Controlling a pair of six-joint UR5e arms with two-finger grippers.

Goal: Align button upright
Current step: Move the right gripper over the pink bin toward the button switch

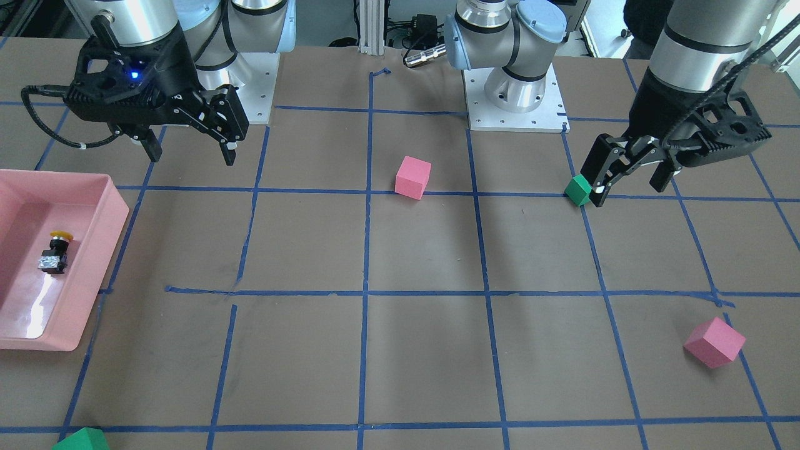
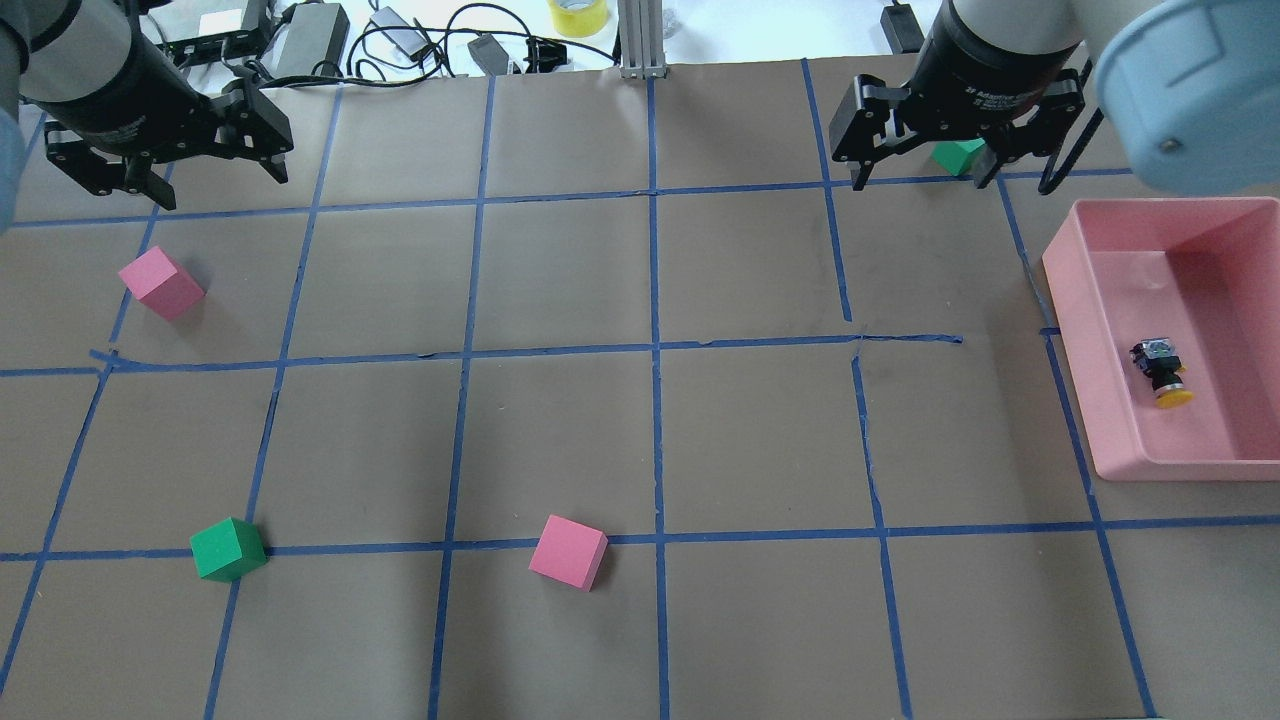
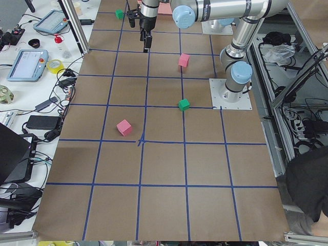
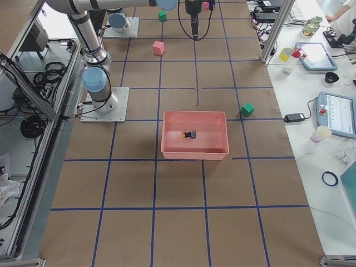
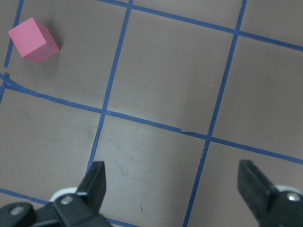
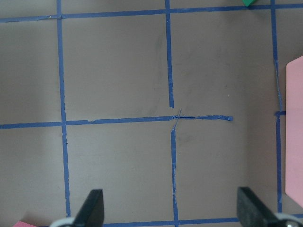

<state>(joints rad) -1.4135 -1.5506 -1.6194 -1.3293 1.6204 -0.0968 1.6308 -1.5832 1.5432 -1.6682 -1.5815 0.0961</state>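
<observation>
The button (image 1: 55, 251) lies on its side in the pink tray (image 1: 116, 211), yellow cap toward the robot, silvery base away. It also shows in the overhead view (image 2: 1160, 370) inside the tray (image 2: 1066, 290), and in the exterior right view (image 4: 190, 134). My right gripper (image 1: 191, 157) is open and empty, held high above the table, well apart from the tray; it also shows overhead (image 2: 920, 182) and in its wrist view (image 6: 170, 208). My left gripper (image 1: 628, 190) is open and empty, high over the other half (image 2: 222, 188) (image 5: 173, 182).
Two pink foam cubes (image 1: 413, 177) (image 1: 714, 342) and two green ones (image 1: 578, 189) (image 1: 81, 440) lie on the brown, blue-taped table. The far green cube (image 2: 955, 155) is partly hidden behind my right gripper. Cables and a tape roll (image 2: 575, 15) line the far edge.
</observation>
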